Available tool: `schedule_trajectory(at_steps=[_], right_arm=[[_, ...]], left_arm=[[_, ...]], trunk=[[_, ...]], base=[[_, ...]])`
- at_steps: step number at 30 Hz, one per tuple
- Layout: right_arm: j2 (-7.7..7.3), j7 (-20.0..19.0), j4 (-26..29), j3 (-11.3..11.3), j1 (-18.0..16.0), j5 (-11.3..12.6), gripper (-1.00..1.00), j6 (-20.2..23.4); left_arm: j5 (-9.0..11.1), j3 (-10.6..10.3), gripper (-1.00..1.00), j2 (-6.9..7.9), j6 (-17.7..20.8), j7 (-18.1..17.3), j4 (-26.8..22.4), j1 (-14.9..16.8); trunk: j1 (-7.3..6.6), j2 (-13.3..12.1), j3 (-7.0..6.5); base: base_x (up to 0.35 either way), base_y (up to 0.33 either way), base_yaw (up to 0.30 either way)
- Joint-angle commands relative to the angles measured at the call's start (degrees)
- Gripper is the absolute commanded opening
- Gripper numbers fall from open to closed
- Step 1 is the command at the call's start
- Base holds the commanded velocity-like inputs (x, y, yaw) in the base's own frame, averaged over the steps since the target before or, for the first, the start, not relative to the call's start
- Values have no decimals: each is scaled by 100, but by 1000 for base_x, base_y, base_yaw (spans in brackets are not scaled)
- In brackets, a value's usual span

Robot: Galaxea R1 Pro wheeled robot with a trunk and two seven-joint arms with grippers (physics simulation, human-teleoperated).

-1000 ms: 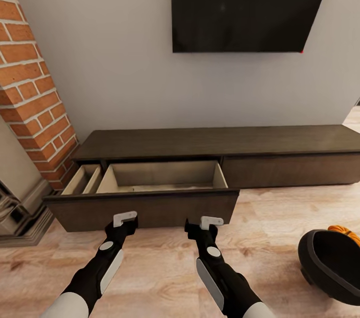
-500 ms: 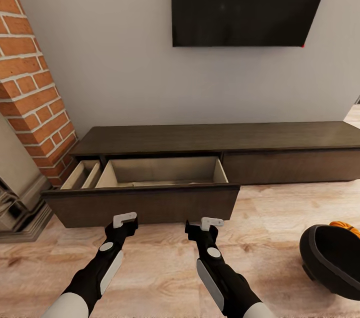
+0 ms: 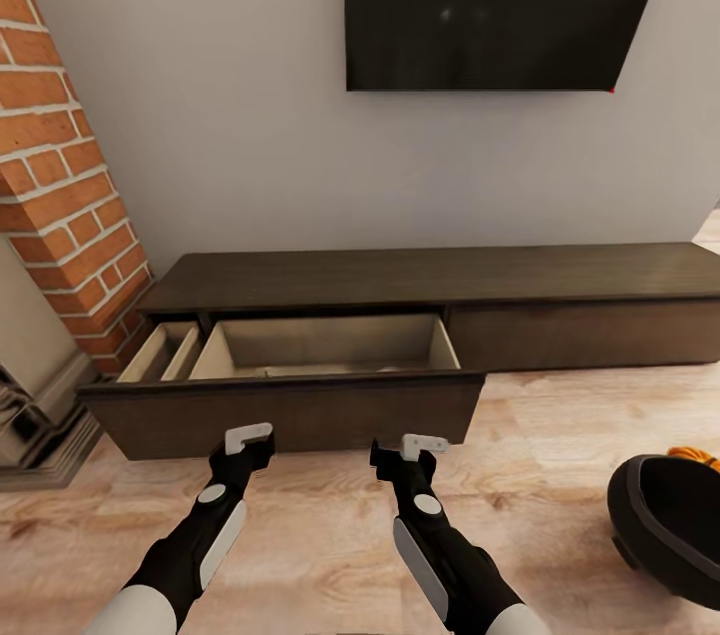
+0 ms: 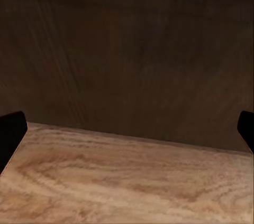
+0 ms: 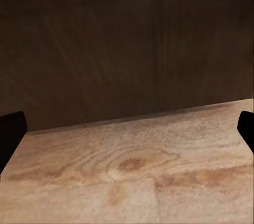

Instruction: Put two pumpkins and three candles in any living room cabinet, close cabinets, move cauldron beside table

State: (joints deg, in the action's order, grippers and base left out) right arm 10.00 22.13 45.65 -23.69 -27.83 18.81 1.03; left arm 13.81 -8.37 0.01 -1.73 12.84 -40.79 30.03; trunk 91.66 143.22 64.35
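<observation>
Facing you, across the lower middle of the head view, is the drawer front [image 3: 290,415] of the cabinet [image 3: 430,277], pulled out toward you. Its long axis runs left to right across the frame. It lies straight ahead of both claws, so closing it would seem to be a forward push.

- Left claw [image 3: 249,437]: lower left of centre, just short of the drawer front, whether touching cannot be told. Fingers [image 4: 10,134] sit at the far edges of its wrist view, spread wide, holding nothing.
- Right claw [image 3: 424,442]: lower centre, just short of the drawer front's right end. Fingers [image 5: 10,131] likewise wide apart, holding nothing.
- Nearer arm: neither clearly; both stand about level before the panel, left toward its middle, right toward its right end.
- Cabinet: one, along the wall [image 3: 250,115] under the dark screen [image 3: 490,0]. One drawer open, pale inside; contents are too small to tell. A second front to its right [image 3: 585,335] looks shut.
- Cauldron [image 3: 668,525]: one, lower right edge of the frame, on the floor [image 3: 540,455], well apart from the right claw.
- Pumpkins: one orange sliver [image 3: 695,456] at the cauldron's far rim, likely a pumpkin; count one, uncertain.
- Candles: none counted.
- Brick column [image 3: 60,185]: one, left edge.
</observation>
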Motion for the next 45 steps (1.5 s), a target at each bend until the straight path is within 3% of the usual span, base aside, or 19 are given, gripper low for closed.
schedule_trajectory(at_steps=[1,22,31,45], right_arm=[[0,37,5,-12,-3,29,100,10],[0,39,1,-12,-3,43,100,2],[0,39,4,-12,-3,36,100,2],[0,39,2,-12,-3,35,100,2]], left_arm=[[57,-33,100,6,-36,43,13,3],[51,-33,100,7,-64,43,81,3],[51,-33,100,9,-65,43,83,3],[51,-33,100,15,-64,43,81,3]], trunk=[[2,2,5],[2,2,5],[2,2,5],[2,2,5]], base=[[269,34,0],[220,17,0],[50,7,0],[290,107,0]])
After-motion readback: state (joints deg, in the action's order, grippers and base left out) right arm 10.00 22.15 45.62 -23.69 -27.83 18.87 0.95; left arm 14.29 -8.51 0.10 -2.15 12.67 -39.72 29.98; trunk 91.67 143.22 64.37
